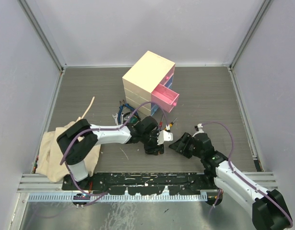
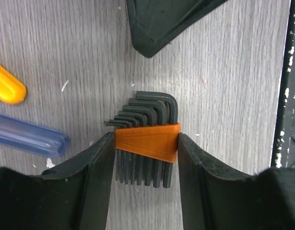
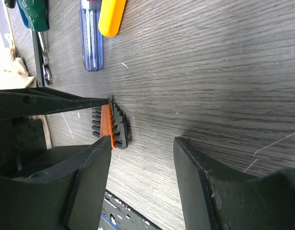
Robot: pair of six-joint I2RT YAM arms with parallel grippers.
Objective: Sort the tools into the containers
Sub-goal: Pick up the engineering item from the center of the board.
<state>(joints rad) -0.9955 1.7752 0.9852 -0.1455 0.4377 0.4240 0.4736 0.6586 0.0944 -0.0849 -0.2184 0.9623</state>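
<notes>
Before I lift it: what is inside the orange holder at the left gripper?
A row of black hex keys runs through the orange holder, bent ends out one side, straight ends the other. The holder covers their middles.

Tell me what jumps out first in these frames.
The left gripper pinches a black hex key set by its orange holder, flat on the table in front of the arms. Behind it, the cream chest has its pink drawer pulled out. The right gripper sits open and empty just right of the set.
</notes>
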